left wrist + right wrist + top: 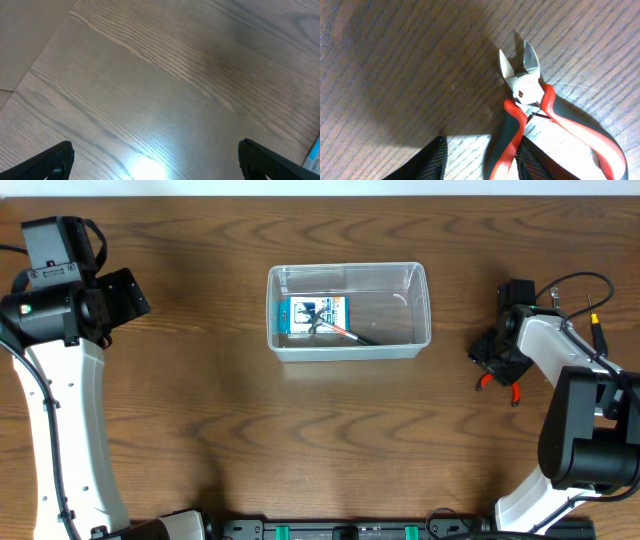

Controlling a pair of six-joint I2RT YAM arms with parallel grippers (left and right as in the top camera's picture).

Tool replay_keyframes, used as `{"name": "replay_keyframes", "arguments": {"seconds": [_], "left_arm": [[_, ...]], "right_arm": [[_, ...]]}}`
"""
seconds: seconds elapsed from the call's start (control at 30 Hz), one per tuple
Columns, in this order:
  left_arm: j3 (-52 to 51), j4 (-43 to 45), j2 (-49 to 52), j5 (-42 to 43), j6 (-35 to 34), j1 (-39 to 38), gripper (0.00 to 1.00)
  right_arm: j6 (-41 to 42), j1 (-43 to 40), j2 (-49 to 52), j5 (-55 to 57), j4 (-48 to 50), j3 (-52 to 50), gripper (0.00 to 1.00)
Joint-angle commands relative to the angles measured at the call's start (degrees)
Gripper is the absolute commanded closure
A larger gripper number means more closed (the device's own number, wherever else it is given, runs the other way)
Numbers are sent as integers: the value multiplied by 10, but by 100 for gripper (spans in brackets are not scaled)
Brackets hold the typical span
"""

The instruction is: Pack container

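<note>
The container (pixel 347 268), a clear plastic bin, stands at the middle of the table with a blue-and-white box (pixel 312 315) and a dark thin tool (pixel 348 332) inside. Red-and-black handled cutters (pixel 522 90) lie on the wood at the right (pixel 500 385). My right gripper (pixel 481 142) is low over them (pixel 497 360), its fingers straddling the nearer handle. The right finger (pixel 530 160) is against that handle, while bare wood shows between the handle and the left finger. My left gripper (pixel 156 150) hangs wide open over bare table, far left (pixel 135 295).
The right arm's base (pixel 590 450) and cables (pixel 590 290) crowd the right edge. The left arm's link (pixel 60 410) runs along the left side. The table's far edge (pixel 320 192) lies just behind the container.
</note>
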Motion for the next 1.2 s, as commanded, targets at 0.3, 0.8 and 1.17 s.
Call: {"name": "replay_keyframes", "arguments": {"seconds": [0.3,0.8,1.17], "left_arm": [[1,0,1,-9,9,2,2],[1,0,1,-9,9,2,2],[1,0,1,-9,9,2,2]], "right_arm": [[0,-7,19,12,-17,5,58],[5,-7,18,12,-29,5,72],[5,-7,18,12,-30,5,84]]}}
